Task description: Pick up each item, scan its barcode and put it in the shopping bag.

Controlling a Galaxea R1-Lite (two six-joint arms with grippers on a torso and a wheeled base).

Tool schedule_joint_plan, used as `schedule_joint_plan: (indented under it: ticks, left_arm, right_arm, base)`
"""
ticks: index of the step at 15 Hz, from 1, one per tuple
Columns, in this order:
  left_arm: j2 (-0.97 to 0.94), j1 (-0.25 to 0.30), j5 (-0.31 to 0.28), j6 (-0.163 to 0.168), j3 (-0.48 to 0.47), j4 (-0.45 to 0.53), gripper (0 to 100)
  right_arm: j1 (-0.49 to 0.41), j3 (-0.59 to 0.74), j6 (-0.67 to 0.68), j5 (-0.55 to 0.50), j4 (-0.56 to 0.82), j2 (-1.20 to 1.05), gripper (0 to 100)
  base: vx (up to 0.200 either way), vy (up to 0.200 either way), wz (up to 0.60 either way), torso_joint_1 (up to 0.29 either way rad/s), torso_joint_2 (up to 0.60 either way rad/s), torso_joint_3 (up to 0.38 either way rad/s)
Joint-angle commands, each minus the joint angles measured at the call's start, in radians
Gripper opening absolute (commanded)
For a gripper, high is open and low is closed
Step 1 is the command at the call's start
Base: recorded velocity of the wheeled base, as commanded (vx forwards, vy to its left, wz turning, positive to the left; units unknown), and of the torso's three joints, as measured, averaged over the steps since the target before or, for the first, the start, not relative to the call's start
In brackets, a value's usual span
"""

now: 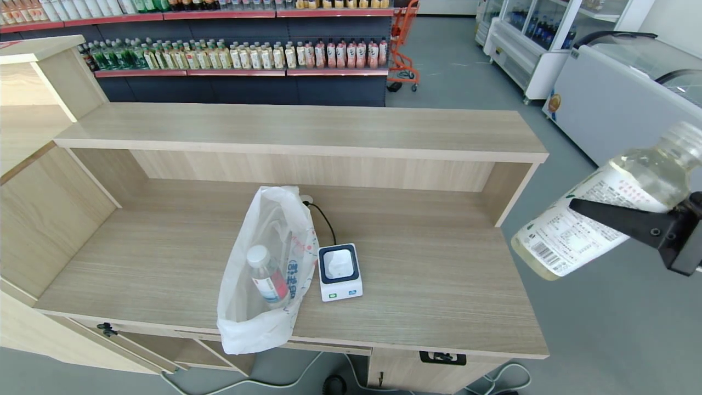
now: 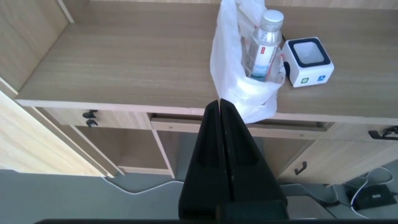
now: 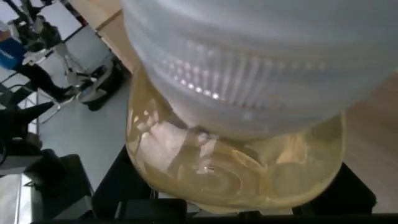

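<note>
Pale-yellow drink bottle with a white label (image 1: pixel 570 236) sat clamped in my right gripper (image 1: pixel 630 222), off the wooden counter's (image 1: pixel 439 274) right end. My left gripper (image 2: pixel 221 124) was pinched shut, empty. Scanning came next, I judged: bring the barcode over the white box scanner (image 1: pixel 340 271) beside the white plastic bag (image 1: pixel 258 318).
</note>
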Motion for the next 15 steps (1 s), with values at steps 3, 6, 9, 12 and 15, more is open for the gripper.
schedule_joint_plan:
  ticks: [3, 6, 9, 12, 15]
  left_arm:
    - [0.0, 0.0, 0.0, 0.0, 0.0, -0.001, 0]
    - [0.0, 0.0, 0.0, 0.0, 0.0, 0.001, 0]
    - [0.0, 0.0, 0.0, 0.0, 0.0, 0.001, 0]
    - [0.0, 0.0, 0.0, 0.0, 0.0, 0.001, 0]
    - [0.001, 0.0, 0.0, 0.0, 0.0, 0.001, 0]
  right_arm:
    - [0.014, 0.058, -0.216, -0.274, -0.002, 0.066, 0]
    - [0.016, 0.09, -0.391, -0.375, -0.008, 0.076, 0]
    - [0.016, 0.118, -0.524, -0.384, -0.011, 0.068, 0]
    - [0.014, 0.118, -0.63, -0.4, -0.049, 0.086, 0]
    - [0.016, 0.12, -0.695, -0.401, -0.092, 0.111, 0]
  base:
    - [0.0, 0.0, 0.0, 0.0, 0.0, 0.0]
    - [0.0, 0.0, 0.0, 0.0, 0.0, 0.0]
    - [0.0, 0.0, 0.0, 0.0, 0.0, 0.0]
    - [0.0, 0.0, 0.0, 0.0, 0.0, 0.0]
    - [0.0, 0.0, 0.0, 0.0, 0.0, 0.0]
